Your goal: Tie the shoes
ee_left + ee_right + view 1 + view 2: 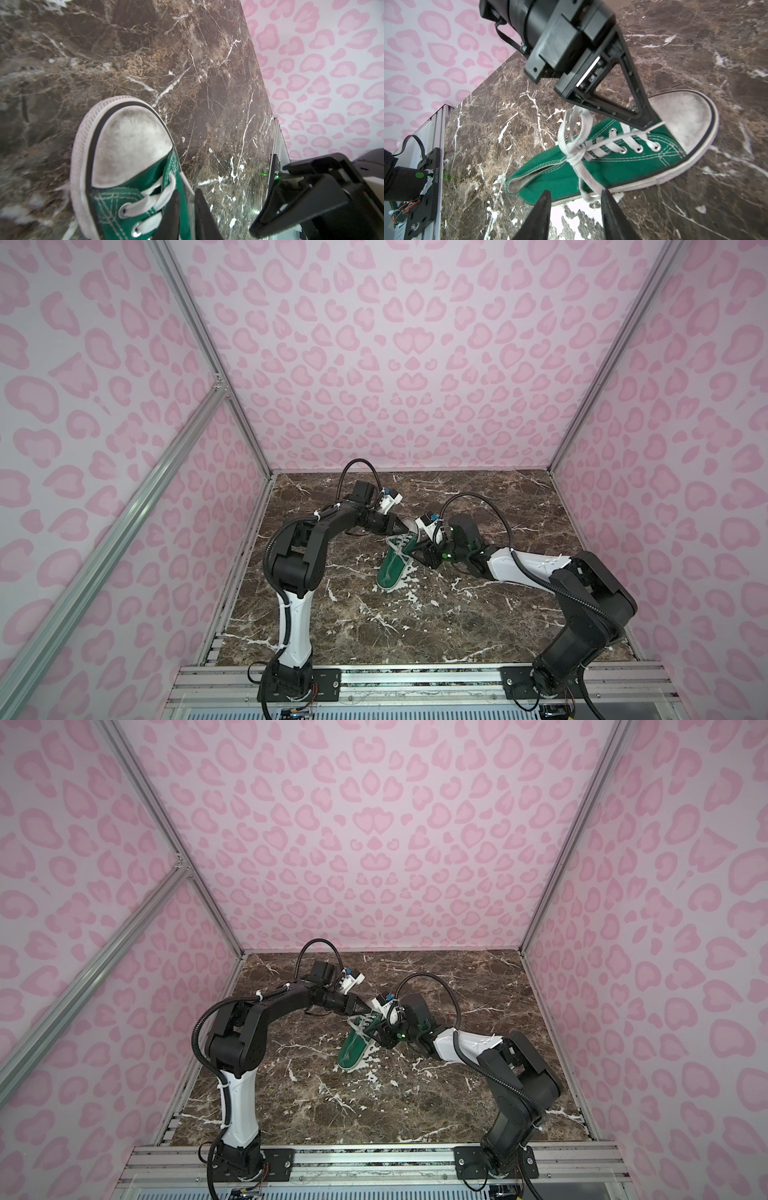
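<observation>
**Green sneaker (392, 568) in the middle of the desk (498, 614), a pincer on either side.**

On the left, the left pincer (187, 193) hung over the far end of the shoe, just behind the scuffed white toe cap (128, 145). Its jaws were parted by only a narrow gap. A thin strand of the white laces (575, 158) ran from the knot up to its tips, but no grip on it could be made out. The sneaker stood on its sole, toe toward the far wall and heel toward the near edge. Over the tongue the laces were gathered in a knot, with one loop sticking out on the left and another draped down the right side. On the right, the right pincer (576, 192) sat low beside that side of the shoe, jaws well apart. The draped loop lay between them, and they held nothing.
</observation>
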### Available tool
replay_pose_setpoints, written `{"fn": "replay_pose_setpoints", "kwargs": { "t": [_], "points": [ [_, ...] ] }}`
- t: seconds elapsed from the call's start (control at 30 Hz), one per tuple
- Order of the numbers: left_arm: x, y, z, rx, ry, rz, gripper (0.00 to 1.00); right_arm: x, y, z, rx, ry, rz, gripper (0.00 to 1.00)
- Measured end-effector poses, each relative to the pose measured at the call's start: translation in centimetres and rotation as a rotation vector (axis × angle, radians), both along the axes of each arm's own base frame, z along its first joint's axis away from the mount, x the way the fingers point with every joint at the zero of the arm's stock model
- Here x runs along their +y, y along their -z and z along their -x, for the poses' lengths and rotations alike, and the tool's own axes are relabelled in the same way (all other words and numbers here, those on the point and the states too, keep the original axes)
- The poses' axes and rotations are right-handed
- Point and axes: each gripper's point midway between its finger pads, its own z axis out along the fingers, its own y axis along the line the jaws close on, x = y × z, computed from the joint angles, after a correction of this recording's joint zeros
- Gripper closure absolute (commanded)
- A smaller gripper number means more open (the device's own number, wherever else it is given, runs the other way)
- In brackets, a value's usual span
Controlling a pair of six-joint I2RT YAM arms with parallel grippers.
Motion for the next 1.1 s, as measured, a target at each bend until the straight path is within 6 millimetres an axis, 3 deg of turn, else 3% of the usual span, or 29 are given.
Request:
{"fn": "replay_pose_setpoints", "kwargs": {
  "t": [0.03, 0.13, 0.33, 0.53, 0.63, 0.7, 0.87, 1.0, 1.1],
  "points": [
    [-0.3, -0.2, 0.1, -0.003, 0.011, -0.001, 0.58, -0.3, 0.1, -0.1, 0.001, 0.01, -0.003, 0.59],
    [-0.8, -0.7, 0.1, -0.024, 0.032, -0.005, 0.5, -1.3, 0.5, -0.6, 0.016, 0.056, -0.004, 0.58],
    [0.0, -1.3, -0.9, -0.081, 0.003, -0.043, 0.46, -2.1, 0.7, -1.2, 0.023, 0.119, 0.004, 0.61],
    [3.3, -5.5, -3.2, -0.189, -0.097, -0.047, 0.45, -1.5, 0.7, -1.0, -0.015, 0.108, 0.065, 0.62],
    [5.7, -6.4, -3.5, -0.2, -0.146, -0.078, 0.45, -1.5, 0.9, -1.0, -0.024, 0.101, 0.088, 0.63],
    [6.8, -6.0, -2.9, -0.179, -0.164, -0.09, 0.45, -1.4, 0.7, -1.6, -0.022, 0.108, 0.101, 0.62],
    [9.3, -3.5, 0.9, -0.05, -0.236, -0.09, 0.44, 0.5, -0.7, -3.7, 0.046, 0.118, 0.038, 0.59],
    [9.4, -2.7, 2.0, 0.01, -0.291, -0.045, 0.44, 1.1, -0.9, -5.9, 0.224, 0.198, -0.017, 0.6],
    [9.4, -2.2, 2.6, 0.046, -0.32, -0.021, 0.44, 1.7, -0.1, -5.6, 0.347, 0.224, -0.028, 0.59]
  ]
}}
